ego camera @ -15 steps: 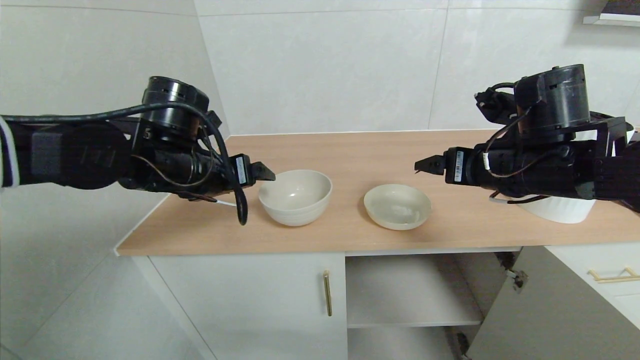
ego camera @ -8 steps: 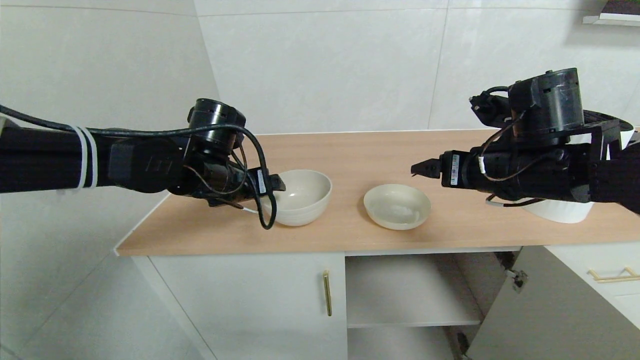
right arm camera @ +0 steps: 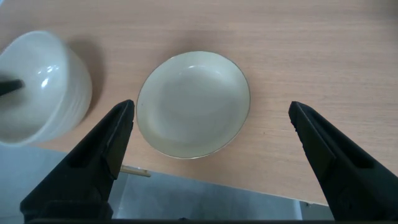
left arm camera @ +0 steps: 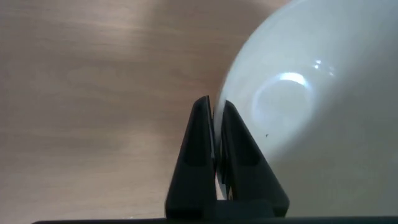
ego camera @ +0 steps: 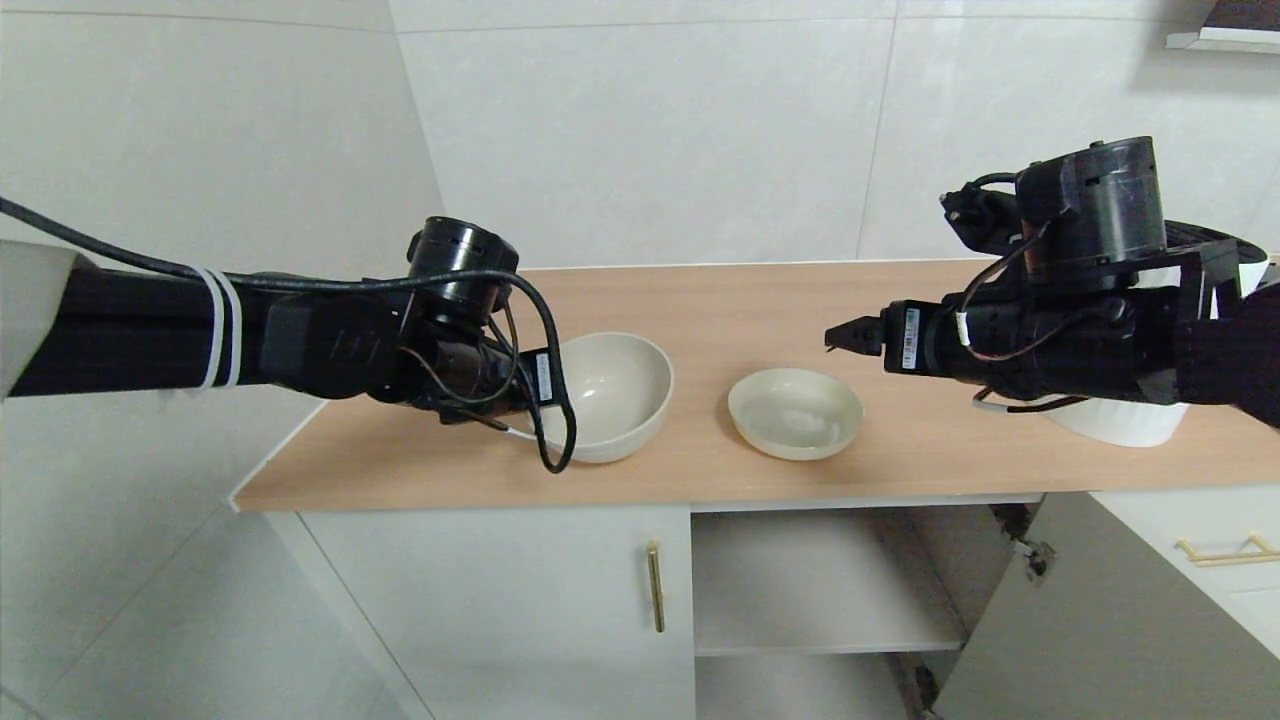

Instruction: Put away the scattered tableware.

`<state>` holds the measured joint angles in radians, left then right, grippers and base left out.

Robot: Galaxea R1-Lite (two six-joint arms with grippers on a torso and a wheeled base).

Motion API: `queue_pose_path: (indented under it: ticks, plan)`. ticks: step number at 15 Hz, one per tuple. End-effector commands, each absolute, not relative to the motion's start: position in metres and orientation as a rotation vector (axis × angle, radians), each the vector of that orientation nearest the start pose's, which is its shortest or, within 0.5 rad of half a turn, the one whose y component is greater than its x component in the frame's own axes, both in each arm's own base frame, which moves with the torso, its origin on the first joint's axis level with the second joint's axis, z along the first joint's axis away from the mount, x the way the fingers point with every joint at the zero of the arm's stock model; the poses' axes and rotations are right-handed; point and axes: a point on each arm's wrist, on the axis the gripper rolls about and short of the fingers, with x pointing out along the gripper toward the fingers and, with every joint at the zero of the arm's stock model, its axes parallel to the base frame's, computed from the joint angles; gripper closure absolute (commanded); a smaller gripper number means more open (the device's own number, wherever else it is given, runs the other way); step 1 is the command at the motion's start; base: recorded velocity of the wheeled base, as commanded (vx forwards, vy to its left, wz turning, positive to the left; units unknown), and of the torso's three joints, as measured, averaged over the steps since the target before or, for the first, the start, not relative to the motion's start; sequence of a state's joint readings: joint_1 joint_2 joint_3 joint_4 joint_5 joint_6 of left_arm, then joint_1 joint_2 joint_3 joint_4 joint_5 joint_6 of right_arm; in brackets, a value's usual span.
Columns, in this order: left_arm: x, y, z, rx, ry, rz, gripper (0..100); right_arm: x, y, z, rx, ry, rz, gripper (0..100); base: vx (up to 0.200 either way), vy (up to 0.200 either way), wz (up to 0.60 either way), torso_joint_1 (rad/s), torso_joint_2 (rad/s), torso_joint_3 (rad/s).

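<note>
A deep cream bowl [ego camera: 612, 395] [left arm camera: 311, 112] [right arm camera: 40, 84] sits tipped on the wooden counter [ego camera: 720, 300], its left rim raised. My left gripper [ego camera: 545, 378] [left arm camera: 215, 104] is shut on that rim, one finger inside and one outside. To the bowl's right, a shallow cream dish [ego camera: 795, 412] [right arm camera: 193, 104] lies flat on the counter. My right gripper [ego camera: 833, 337] [right arm camera: 211, 112] hangs open above the dish's right side, its fingers spread wide and holding nothing.
A white ribbed pot [ego camera: 1120, 422] stands on the counter behind my right arm. Below the counter a cupboard is open, showing a bare shelf [ego camera: 810, 580], with its door [ego camera: 1080, 620] swung out right. The tiled wall bounds the left end.
My left gripper has moved right to the deep bowl and shut on its rim, and the bowl has tipped up on that side. The right gripper has barely shifted.
</note>
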<state>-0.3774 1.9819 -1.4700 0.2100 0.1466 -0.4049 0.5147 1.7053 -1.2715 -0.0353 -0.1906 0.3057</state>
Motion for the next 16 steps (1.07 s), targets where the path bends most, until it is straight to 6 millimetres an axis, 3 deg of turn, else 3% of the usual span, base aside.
queue_pose_path:
  ticks: [1, 5, 7, 11, 16]
  plan:
    - [0.358, -0.138, 0.190, -0.202, 0.725, -0.075, 100, 0.285, 0.157, 0.253, 0.162, 0.420, 0.258, 0, 0.000, 0.000, 0.00, 0.000, 0.00, 0.000]
    - [0.320, -0.132, 0.237, -0.281, 0.633, -0.138, 100, 0.297, 0.162, 0.239, 0.142, 0.464, 0.230, 0, 0.000, 0.000, 0.00, 0.000, 0.00, 0.000]
    - [0.286, -0.122, 0.266, -0.322, 0.581, -0.240, 100, 0.311, 0.168, 0.224, 0.118, 0.545, 0.154, 0, 0.000, 0.000, 0.00, 0.000, 0.00, 0.000]
    - [0.270, -0.115, 0.282, -0.339, 0.537, -0.266, 100, 0.336, 0.172, 0.195, 0.081, 0.615, 0.091, 0, 0.000, 0.000, 0.00, 0.000, 0.00, 0.000]
    - [0.269, -0.115, 0.283, -0.339, 0.536, -0.268, 100, 0.355, 0.169, 0.175, 0.072, 0.654, 0.055, 0, 0.000, 0.000, 0.00, 0.000, 0.00, 0.000]
